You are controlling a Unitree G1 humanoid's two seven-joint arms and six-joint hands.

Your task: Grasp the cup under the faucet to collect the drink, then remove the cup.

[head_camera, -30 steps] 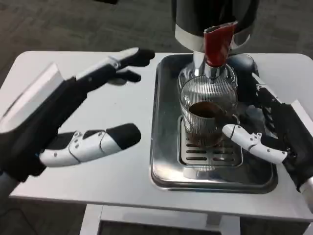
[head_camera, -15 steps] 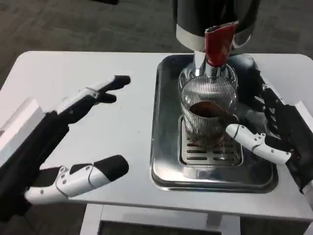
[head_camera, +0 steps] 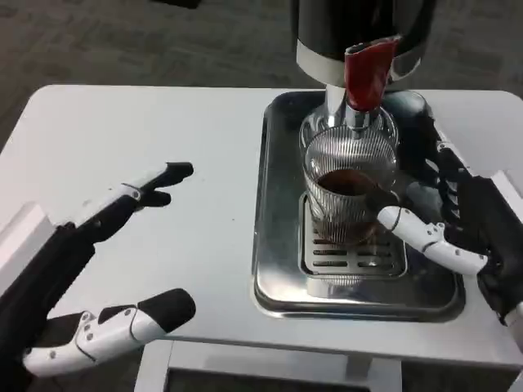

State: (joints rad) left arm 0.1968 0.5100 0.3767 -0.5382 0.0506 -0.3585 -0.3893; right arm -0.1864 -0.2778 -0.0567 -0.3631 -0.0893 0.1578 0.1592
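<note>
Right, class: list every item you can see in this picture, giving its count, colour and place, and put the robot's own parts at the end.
Table: one, white, under everything.
Tray: one, silver metal, on the table's right half.
Grate: one, silver, slotted, inside the tray under the cup.
Cup: one, clear ribbed glass holding dark brown drink, on the grate below the faucet.
Dispenser: one, black and silver, at the tray's far end.
Faucet: one, red handle on a silver spout, above the cup.
Left hand: one, white and black, fingers spread, over the table's left near corner, holding nothing.
Right hand: one, white and black, around the cup's right side.
</note>
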